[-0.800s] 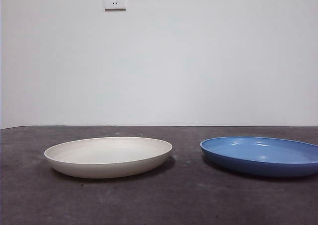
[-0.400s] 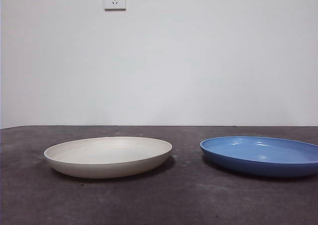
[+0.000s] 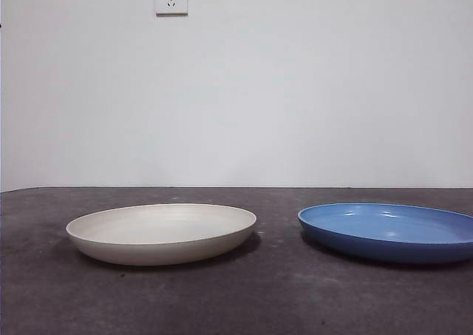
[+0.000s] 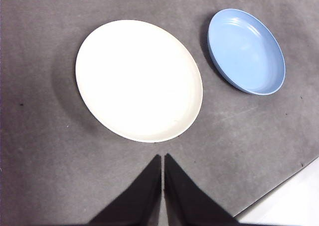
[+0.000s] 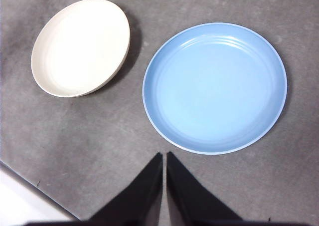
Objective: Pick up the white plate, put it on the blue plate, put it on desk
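On the dark grey-brown mottled desk (image 3: 244,298) the round cream-white matte plate (image 3: 161,232) lies apart from the glossy round blue plate (image 3: 389,231), and both grippers, left (image 4: 163,158) and right (image 5: 164,156), hang above clenched and empty (its shallow rim could easily slip from a poor pinch).

Movement: none to call in the plates, the front view now matches both earlier looks.
White plate (image 3: 161,234): no slide, no lift, no tilt against a second ago.
Blue plate (image 3: 388,232): same story, not a flicker.
Gap between the plates: unchanged on the desk (image 3: 273,290).
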